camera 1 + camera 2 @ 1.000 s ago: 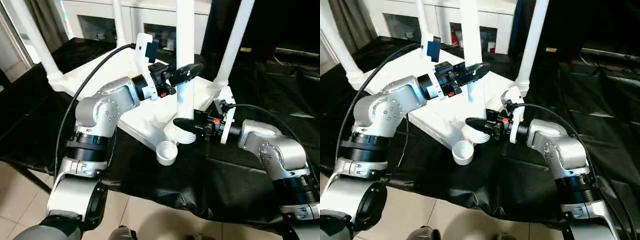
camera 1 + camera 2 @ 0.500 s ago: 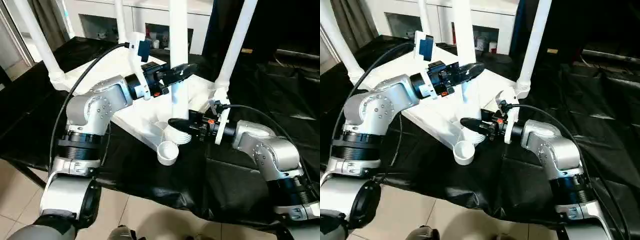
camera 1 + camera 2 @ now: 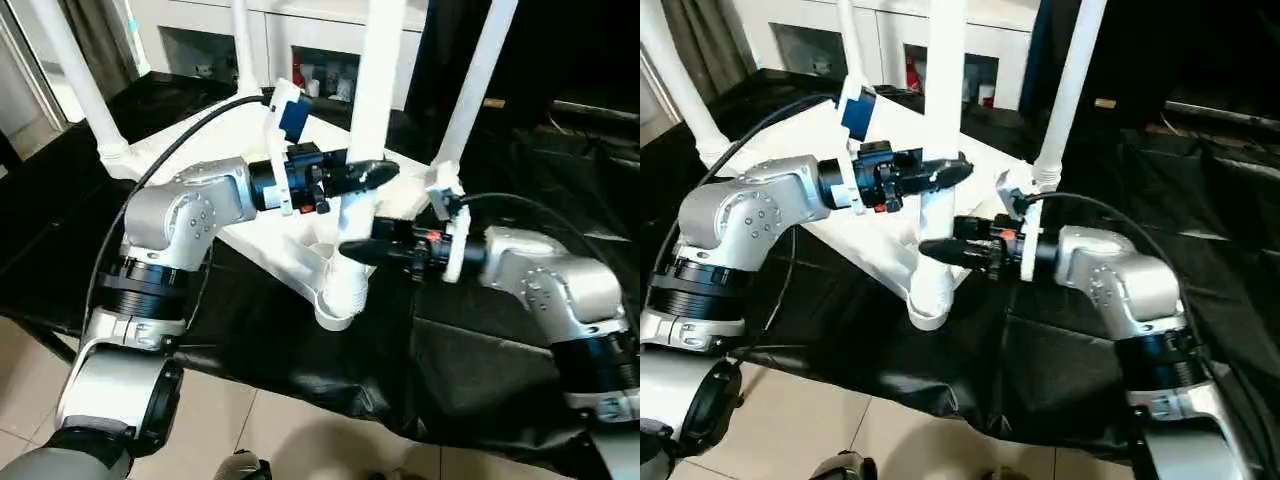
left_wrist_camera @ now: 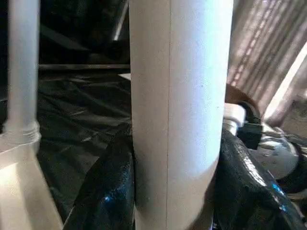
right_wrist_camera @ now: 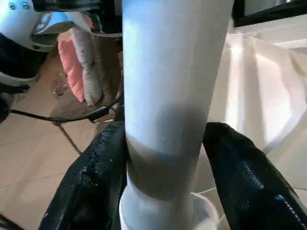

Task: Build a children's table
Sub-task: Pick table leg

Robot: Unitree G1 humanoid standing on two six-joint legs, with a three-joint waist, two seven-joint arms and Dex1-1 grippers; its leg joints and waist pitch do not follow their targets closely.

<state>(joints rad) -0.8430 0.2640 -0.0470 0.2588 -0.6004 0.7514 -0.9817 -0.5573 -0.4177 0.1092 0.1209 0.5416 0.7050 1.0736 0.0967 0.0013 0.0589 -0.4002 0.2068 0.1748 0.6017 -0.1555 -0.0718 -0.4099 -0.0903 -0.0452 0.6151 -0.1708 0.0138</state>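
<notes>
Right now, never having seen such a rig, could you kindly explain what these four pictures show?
It is a humanoid robot with two arms. Two pictures come from its head, looking down; two come from cameras on its wrists. On a black-covered surface lies a white tabletop upside down, three legs already standing in its corners. The left gripper is closed around the fourth leg, which stands at the near corner socket. The right gripper brackets the same leg lower down; whether it grips is unclear.

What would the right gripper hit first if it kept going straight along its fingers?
The fourth leg: it already stands between the right gripper's fingers, just above the near corner socket. Beyond the leg, probably the left arm, though depth is unclear.
</notes>
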